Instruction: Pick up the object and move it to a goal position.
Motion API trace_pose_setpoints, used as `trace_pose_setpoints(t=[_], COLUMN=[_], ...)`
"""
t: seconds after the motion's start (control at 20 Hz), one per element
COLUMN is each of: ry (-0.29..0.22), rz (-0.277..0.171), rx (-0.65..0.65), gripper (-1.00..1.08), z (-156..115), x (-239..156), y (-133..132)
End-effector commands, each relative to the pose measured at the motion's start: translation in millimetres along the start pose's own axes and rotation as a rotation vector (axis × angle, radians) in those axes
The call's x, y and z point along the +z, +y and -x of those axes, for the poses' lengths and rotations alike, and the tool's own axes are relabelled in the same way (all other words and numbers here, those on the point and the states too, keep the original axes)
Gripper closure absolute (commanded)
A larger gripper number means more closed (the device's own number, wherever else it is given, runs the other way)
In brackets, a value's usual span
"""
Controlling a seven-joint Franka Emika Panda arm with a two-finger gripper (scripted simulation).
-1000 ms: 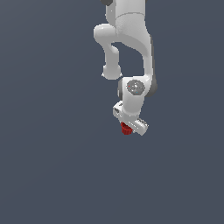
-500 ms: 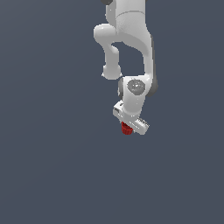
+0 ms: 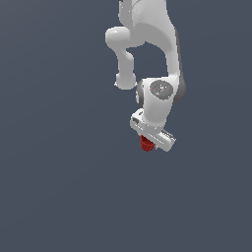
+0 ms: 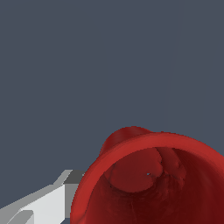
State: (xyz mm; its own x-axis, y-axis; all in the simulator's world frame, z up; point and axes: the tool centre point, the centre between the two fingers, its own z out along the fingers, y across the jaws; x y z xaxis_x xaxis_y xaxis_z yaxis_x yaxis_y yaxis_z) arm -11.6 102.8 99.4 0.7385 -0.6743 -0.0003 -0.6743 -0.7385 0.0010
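Red cup (image 3: 146,143) sat directly under the white end effector (image 3: 149,141) — held aloft between its fingers, clamped on it. Wrist view: cup's rimmed mouth (image 4: 153,179) faced the camera, one grey-white finger (image 4: 43,205) touching its side.

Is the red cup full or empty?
Empty: the wrist view looks into the red cup's round mouth, showing only its bare red inside.

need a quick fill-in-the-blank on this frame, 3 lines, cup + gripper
1. The small cup is coloured ____.
2. In the exterior view the cup sits directly ____ the white gripper.
3. In the wrist view the cup's round ____ faces the camera, so its inside shows.

Missing words: red; below; mouth
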Motion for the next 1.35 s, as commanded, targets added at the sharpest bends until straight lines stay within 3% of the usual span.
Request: trace_pose_setpoints(t=[0.0, 0.65, 1.3], ry=[0.002, 0.001, 0.001], rz=[-0.002, -0.001, -0.001], rx=[0.000, 0.000, 0.000], gripper=[1.08, 1.08, 1.08], z=[-3, -19, -25], x=[-20, -114, -139], y=[-10, -60, -76])
